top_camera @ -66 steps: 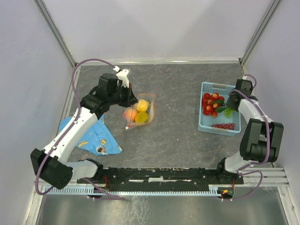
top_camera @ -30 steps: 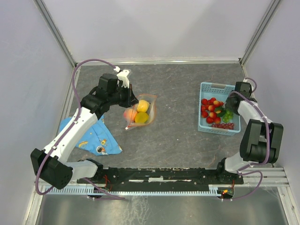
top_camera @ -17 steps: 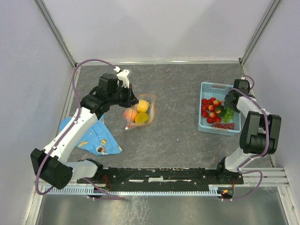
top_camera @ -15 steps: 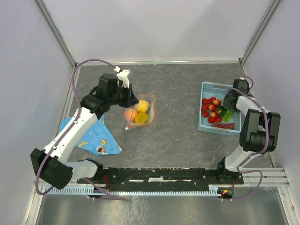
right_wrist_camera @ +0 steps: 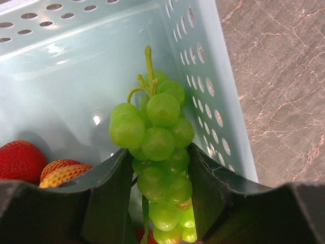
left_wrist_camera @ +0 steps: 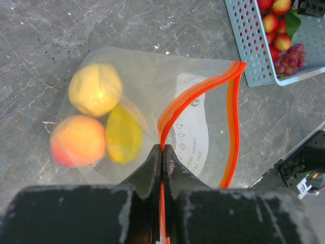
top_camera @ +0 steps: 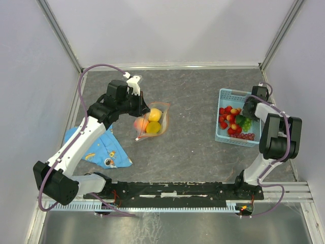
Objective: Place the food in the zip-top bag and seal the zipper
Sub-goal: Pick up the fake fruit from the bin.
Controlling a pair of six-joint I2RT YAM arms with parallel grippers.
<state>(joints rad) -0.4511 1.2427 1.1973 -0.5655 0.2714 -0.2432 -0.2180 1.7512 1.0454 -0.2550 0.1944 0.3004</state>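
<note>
The left claw (left_wrist_camera: 162, 158) is pinched shut on the orange-red zipper (left_wrist_camera: 195, 95) of the zip-top bag (left_wrist_camera: 203, 127), which lies on the grey desk (left_wrist_camera: 61, 25) in the middle of the left wrist view. Two yellow lemons (left_wrist_camera: 95, 89) and a peach (left_wrist_camera: 77, 141) sit inside the bag at its left. The right claw (right_wrist_camera: 160, 203), low in the right wrist view, holds the green grape bunch (right_wrist_camera: 157, 132) between its fingers inside the light-blue basket (right_wrist_camera: 76, 76). Strawberries (right_wrist_camera: 20, 160) lie at lower left. A blue cloth (top_camera: 104, 147) lies at the left of the top view.
</note>
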